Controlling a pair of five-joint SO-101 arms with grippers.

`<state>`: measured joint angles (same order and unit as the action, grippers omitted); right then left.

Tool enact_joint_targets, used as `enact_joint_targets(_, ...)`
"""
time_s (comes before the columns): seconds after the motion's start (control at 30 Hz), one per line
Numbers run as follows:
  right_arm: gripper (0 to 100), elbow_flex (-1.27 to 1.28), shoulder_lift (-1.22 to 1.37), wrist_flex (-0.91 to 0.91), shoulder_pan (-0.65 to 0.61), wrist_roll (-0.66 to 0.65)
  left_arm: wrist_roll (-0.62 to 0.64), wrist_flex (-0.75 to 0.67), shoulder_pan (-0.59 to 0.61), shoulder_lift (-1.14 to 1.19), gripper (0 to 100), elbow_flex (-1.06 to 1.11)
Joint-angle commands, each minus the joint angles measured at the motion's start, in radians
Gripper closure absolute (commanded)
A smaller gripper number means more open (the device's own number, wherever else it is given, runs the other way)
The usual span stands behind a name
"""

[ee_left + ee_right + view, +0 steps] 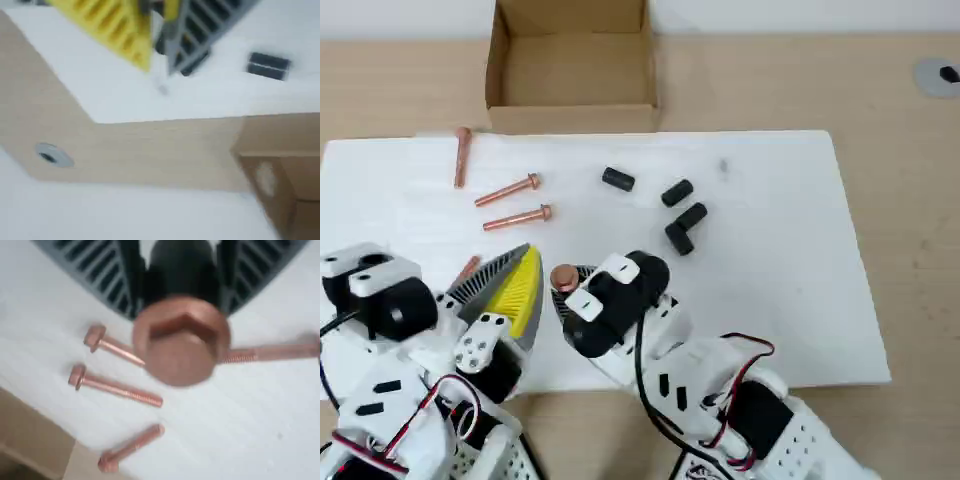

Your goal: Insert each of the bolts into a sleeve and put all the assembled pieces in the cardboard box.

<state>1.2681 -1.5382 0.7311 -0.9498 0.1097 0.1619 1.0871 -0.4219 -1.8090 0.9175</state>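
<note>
My right gripper (572,288) is shut on a black sleeve (182,265) with a copper bolt in it, whose head (181,340) faces the right wrist camera and shows as a copper disc (563,277) over the white sheet. My left gripper (527,252), with one yellow and one grey finger, is shut on nothing just left of it. Loose bolts (508,190) (517,217) (462,156) lie at the sheet's left. Another bolt (468,268) is partly hidden beside the left gripper. Several black sleeves (618,179) (677,192) (685,228) lie mid-sheet. The cardboard box (570,70) stands open behind the sheet.
The white sheet (770,260) covers most of the wooden table, with bare room on its right half. A grey grommet (937,76) sits in the tabletop at the far right. Both arm bases crowd the near edge.
</note>
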Motion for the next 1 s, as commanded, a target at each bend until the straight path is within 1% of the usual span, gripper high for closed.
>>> enact_joint_targets(0.0, 98.9, -0.085, -0.008, -0.023, 0.048, 0.032, -0.014, -0.017, 0.203, 0.007, 91, -0.032)
enact_joint_targets(0.1, 98.9, -0.168, 0.056, -0.023, 0.15, 0.035, -0.021, 0.0, 0.44, 0.01, 90, -0.026)
enact_joint_targets(0.17, 98.9, -0.257, 0.156, -0.025, 0.217, 0.037, -0.034, 0.018, 0.571, 0.01, 90, 0.008)
enact_joint_targets(0.2, 98.9, -0.311, 0.216, -0.028, 0.249, 0.046, -0.06, 0.031, 0.624, 0.01, 90, 0.032)
enact_joint_targets(0.27, 98.9, -0.455, 0.346, -0.026, 0.305, 0.094, -0.132, 0.057, 0.717, 0.008, 90, 0.086)
enact_joint_targets(0.4, 98.9, -0.753, 0.647, -0.026, 0.369, 0.114, -0.224, 0.084, 0.841, 0.004, 90, 0.169)
enact_joint_targets(0.47, 98.9, -0.886, 0.805, -0.031, 0.407, 0.114, -0.255, 0.086, 0.864, 0.002, 90, 0.184)
enact_joint_targets(0.67, 98.9, -1.279, 1.305, -0.071, 0.521, 0.115, -0.296, 0.087, 0.873, 0.001, 90, 0.193)
enact_joint_targets(0.97, 98.9, -1.945, 1.992, -0.089, 0.598, 0.115, -0.304, 0.086, 0.868, 0.001, 90, 0.27)
